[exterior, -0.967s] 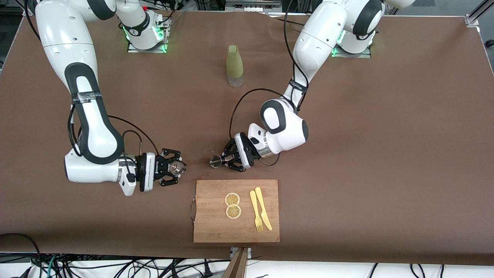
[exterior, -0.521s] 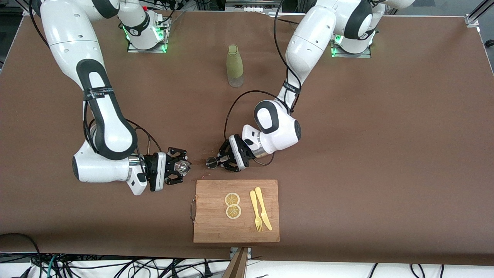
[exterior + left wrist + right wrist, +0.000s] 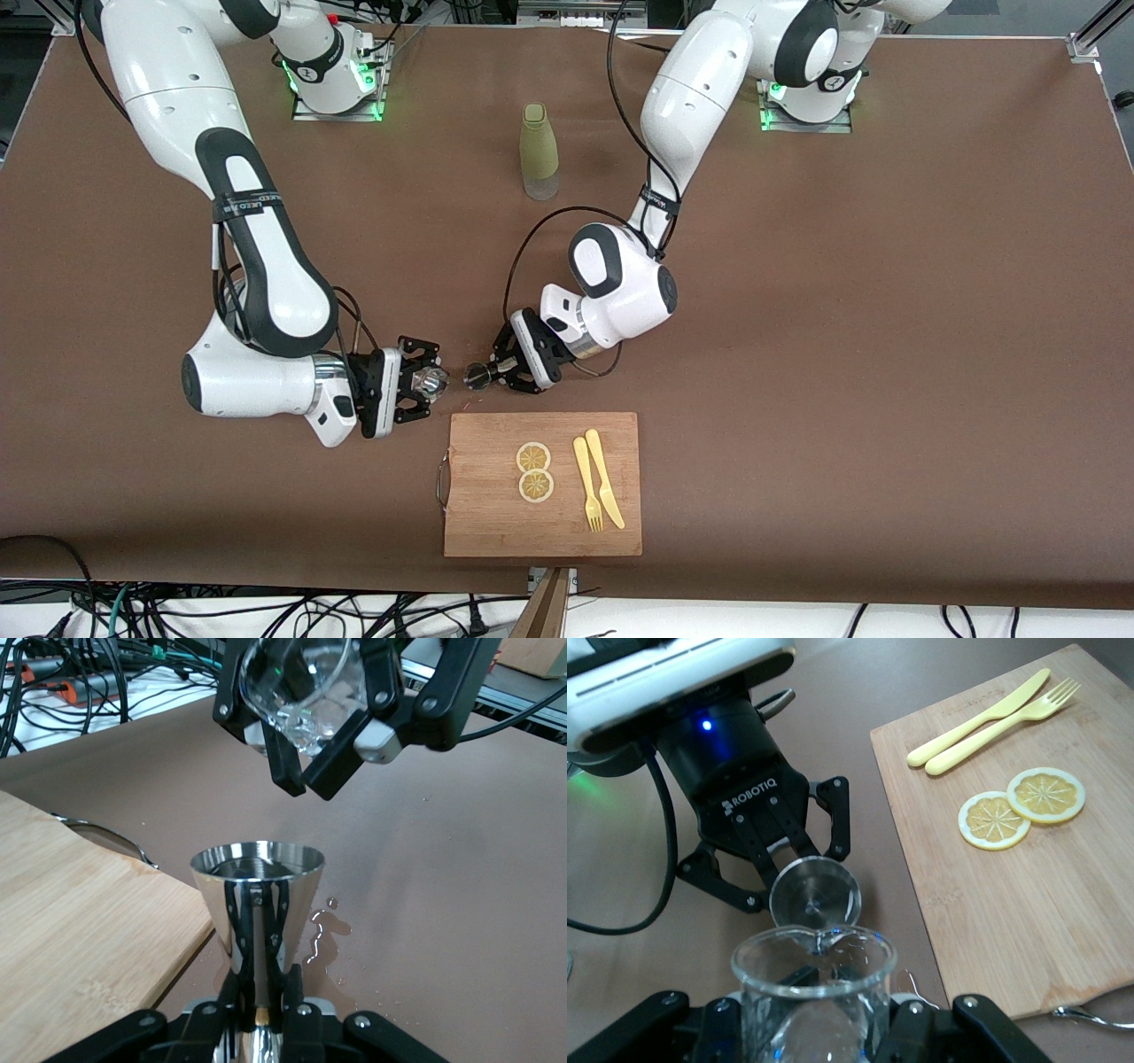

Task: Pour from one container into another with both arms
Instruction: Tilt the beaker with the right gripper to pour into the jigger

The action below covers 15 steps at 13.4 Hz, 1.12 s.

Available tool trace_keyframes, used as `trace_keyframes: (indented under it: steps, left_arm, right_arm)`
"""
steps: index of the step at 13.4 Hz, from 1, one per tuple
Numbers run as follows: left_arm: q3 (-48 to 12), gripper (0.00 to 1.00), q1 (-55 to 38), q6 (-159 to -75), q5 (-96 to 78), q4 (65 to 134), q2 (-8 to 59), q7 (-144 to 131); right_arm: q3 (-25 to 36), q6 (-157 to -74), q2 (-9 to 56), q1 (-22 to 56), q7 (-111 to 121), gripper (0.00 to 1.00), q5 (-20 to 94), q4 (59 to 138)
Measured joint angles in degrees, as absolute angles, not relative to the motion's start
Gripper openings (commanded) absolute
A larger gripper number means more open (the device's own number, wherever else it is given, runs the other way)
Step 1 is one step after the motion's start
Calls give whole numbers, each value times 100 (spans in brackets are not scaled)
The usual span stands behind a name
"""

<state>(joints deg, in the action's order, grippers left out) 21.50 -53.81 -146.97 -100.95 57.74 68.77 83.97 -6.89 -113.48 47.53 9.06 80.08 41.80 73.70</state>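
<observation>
My left gripper (image 3: 487,374) is shut on the waist of the shiny steel jigger (image 3: 477,377), over the bare table just past the board's farther edge. The left wrist view shows the jigger (image 3: 257,904) upright, its open top cup facing up, between my left gripper's (image 3: 259,997) fingers. My right gripper (image 3: 429,382) is shut on the tiny clear glass cup (image 3: 432,381), a small gap from the jigger. In the right wrist view the glass cup (image 3: 815,992) sits in my right gripper (image 3: 815,1023), its pouring lip close to the jigger (image 3: 815,895).
The wooden cutting board (image 3: 496,514) lies nearer the camera, with two lemon slices (image 3: 534,470) and a yellow fork and knife (image 3: 598,478). An olive-green bottle (image 3: 539,151) stands farther back. Spilled droplets (image 3: 323,930) wet the table beside the board.
Both grippers have closed in on each other: the right with the cup moved toward the left arm's end, the left with the jigger toward the right arm's end.
</observation>
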Motion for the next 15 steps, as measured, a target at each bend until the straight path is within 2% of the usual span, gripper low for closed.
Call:
trace_keyframes:
  steps: [15]
  left_arm:
    - [2327,0,-5489,-14858,-10095,5551,7050,8002]
  right_arm:
    - [-925,-11355,4750,1014,7079,18,2888,7256]
